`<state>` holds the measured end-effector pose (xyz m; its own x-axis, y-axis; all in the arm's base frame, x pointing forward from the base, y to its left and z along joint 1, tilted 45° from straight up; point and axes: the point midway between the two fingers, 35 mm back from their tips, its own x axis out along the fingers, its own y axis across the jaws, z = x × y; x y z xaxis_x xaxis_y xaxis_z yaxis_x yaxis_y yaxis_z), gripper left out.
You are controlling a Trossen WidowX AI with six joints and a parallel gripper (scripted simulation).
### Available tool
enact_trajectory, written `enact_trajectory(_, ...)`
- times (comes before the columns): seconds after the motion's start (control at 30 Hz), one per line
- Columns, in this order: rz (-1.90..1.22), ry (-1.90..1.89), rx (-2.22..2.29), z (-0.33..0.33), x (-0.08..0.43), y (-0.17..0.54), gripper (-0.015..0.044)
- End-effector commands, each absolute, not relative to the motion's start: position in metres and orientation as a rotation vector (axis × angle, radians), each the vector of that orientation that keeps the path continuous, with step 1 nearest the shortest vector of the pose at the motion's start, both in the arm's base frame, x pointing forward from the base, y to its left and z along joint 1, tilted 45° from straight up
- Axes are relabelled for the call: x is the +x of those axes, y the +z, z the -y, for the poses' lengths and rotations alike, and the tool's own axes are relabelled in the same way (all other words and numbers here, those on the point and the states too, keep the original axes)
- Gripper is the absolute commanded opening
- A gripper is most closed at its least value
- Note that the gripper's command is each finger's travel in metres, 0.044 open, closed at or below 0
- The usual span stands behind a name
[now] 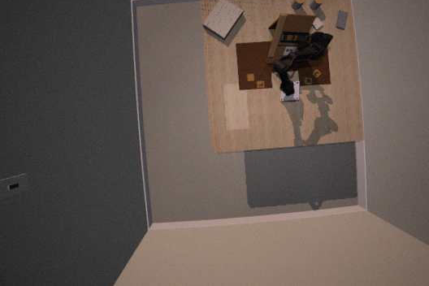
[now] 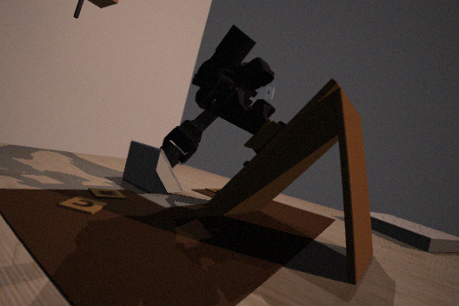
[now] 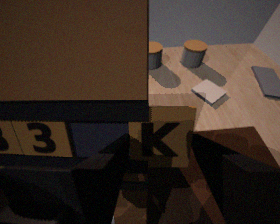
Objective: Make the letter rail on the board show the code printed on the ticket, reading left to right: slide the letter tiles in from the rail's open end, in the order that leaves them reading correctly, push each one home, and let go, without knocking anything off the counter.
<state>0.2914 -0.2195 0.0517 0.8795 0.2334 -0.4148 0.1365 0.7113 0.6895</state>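
The gripper is, in the top view, at the right end of the rail on the sloping board. Left of it, tiles already sit in the rail; the ticket lies nearer, too small to read. Four loose tiles lie on the mat, two left and two right.

In the exterior view the fingers come down to the board's upper slope with a tile between them; how deep it sits is too dark to tell.

In the wrist view the jaws stand partway open, closed on the K tile, one finger at each side edge. Its left part overlaps the open right end of the rail, its right part sticks out beyond, and a gap separates it from the 3 tile. It looks light, stiff and thin, probably smooth enough to twist if pushed off line. The side edges are a sound hold for lining up, though the left finger may meet the 3 tile before K is home.
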Motion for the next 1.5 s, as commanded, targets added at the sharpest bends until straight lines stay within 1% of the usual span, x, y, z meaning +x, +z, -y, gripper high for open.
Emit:
enact_trajectory(0.0, -0.511, 0.053, 0.795, 0.217, 0.291, 0.051, 0.0000)
enact_trajectory(1.47, -0.511, 0.053, 0.796, 0.201, 0.294, 0.067, 0.0000)
